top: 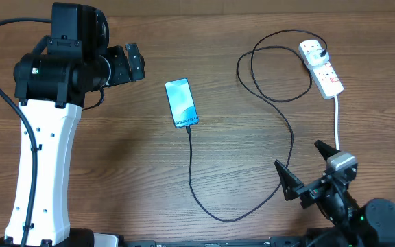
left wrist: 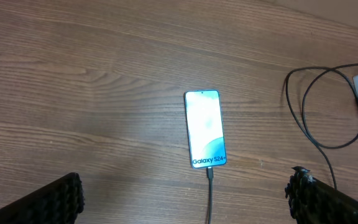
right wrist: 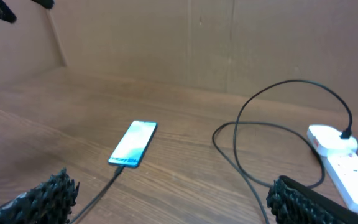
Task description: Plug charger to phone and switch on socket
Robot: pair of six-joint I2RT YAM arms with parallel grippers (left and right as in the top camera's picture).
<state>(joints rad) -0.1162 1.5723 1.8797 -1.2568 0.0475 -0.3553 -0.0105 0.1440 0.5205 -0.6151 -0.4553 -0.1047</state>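
Matt wood-grain table (top: pixel 115 158); glossy phone (top: pixel 182 103); white plastic socket (top: pixel 324 68).

"Galaxy S24+" is printed in dark letters near the cable end of the phone (left wrist: pixel 206 129) screen.

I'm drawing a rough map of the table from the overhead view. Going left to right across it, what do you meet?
left arm → phone → socket. The charger and the right arm overlap others sideways, so they are left out.
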